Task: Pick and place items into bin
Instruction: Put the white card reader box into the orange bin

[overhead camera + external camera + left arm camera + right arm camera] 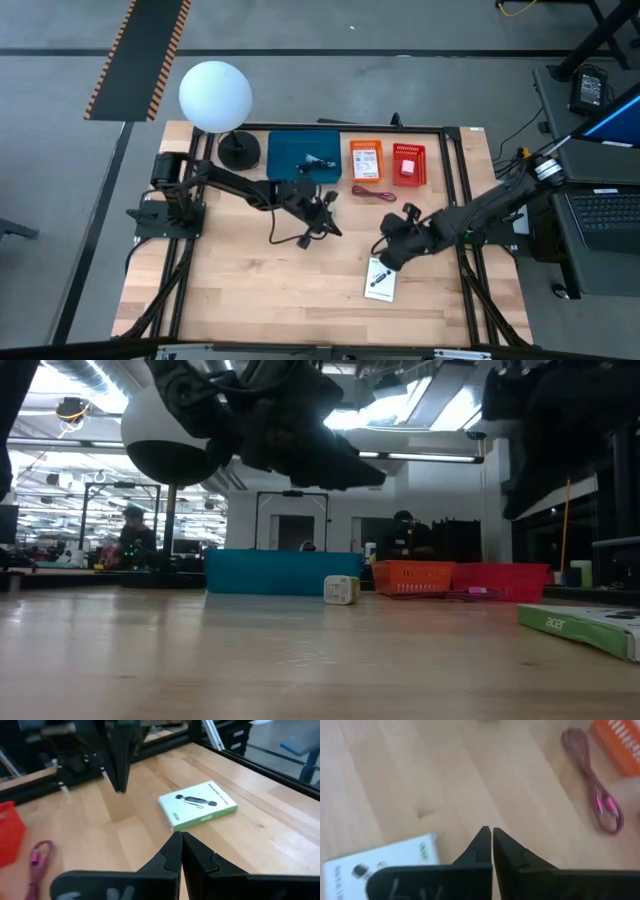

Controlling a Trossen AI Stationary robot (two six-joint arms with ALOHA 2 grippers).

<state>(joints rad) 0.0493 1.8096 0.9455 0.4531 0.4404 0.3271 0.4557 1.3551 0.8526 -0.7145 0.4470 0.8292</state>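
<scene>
My left gripper (325,215) is shut and empty above the table's middle, in front of the teal bin (305,157). My right gripper (385,247) is also shut and empty, raised above the table just beyond the white, green-edged box (380,279), which lies flat toward the near edge. That box (197,805) shows past the left fingertips (180,837) and beside the right fingertips (491,832). The red-pink cord (372,193) lies coiled on the wood before the orange basket. A small white cube (341,589) rests on the table in front of the bin. A few small items (318,162) lie inside the bin.
An orange basket (366,160) and a red basket (408,163) stand right of the bin along the far side. The white globe lamp (215,95) stands at the far left corner on its black base. Bare wood spreads over the near left. Black frame rails border the table.
</scene>
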